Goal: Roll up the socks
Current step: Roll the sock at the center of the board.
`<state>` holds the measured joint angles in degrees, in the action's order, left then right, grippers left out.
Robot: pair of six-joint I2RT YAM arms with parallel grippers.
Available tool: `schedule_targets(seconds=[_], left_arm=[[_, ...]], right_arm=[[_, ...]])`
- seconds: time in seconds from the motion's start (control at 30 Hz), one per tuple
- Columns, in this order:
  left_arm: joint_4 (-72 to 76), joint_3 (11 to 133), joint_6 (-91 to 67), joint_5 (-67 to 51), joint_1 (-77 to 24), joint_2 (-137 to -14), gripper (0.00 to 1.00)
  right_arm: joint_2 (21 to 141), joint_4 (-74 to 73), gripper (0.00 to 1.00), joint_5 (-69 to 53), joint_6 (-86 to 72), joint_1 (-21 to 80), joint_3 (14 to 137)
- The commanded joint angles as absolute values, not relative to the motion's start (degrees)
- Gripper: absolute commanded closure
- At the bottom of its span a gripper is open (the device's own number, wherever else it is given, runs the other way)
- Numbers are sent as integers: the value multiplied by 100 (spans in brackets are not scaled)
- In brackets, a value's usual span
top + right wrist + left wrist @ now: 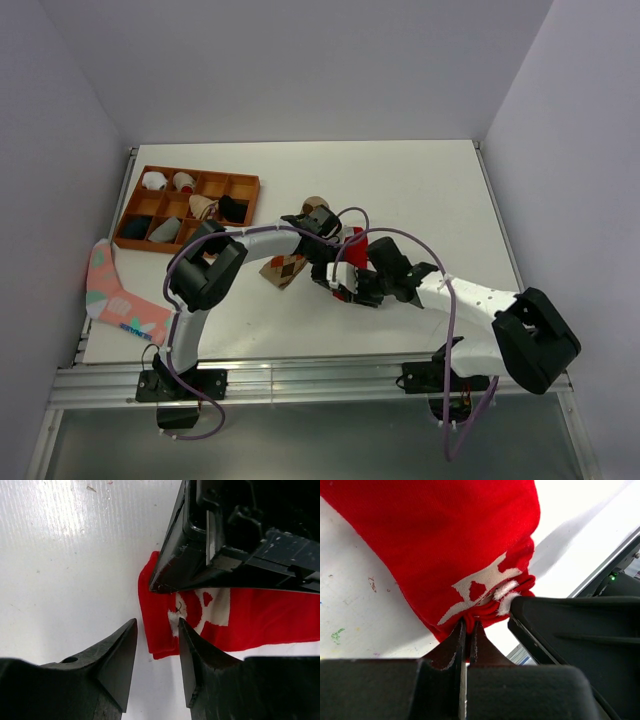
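Three loose socks lie on the white table [420, 190], one of each kind. The red sock [445, 545] with white markings is near the table's centre. The tan argyle sock [285, 268] is just beside it at 9 o'clock. The pink sock [112, 292] is well apart, at the table's 8 o'clock edge.

One wooden tray [200, 171] with compartments sits at 10 o'clock. Six rolled bundles show in it, each in its own compartment: two white, one beige, one black, one grey and one dark. The argyle sock's tan rounded far end sits on the table at 11 o'clock of the red sock.

The left gripper [468, 626] has its jaws pressed together, pinching a bunched edge of the red sock. The right gripper [157, 625] stands about half parted and grips nothing. One of its fingers is above bare table and the other is over the sock's end.
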<state>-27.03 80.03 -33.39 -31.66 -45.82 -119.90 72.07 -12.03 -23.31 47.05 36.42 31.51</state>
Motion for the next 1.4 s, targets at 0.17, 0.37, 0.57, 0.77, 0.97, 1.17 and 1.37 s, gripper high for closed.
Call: schedule_targets(seconds=[0.17,0.37,0.57,0.77,0.97,1.17,1.37], left_arm=[[-3164,8077,-2980,-2936,-4579,-12252,100],[-3208,8139,-2883,-3067,-4579,-12296,100],[-3182,8183,-2874,-3296,-4535,-12357,100],[-3138,8174,-2944,-3427,-4518,-12366,100],[-2673,7789,-3426,-3235,-4483,-12086,87],[-1505,7025,-4269,-2707,-4465,-11356,80],[-265,6136,-4939,-2022,-4474,-10592,76]], right_arm=[[7470,-1186,54,-2092,4913,3700,3340],[7690,-1309,51,-2057,5036,3700,3436],[7848,-1318,57,-2074,5045,3700,3454],[7866,-1274,75,-2127,4870,3700,3472],[7928,-1765,87,-2530,4746,3648,3708],[7954,-2364,91,-3164,4702,3402,3893],[8086,-2838,91,-3603,4825,3042,4025]])
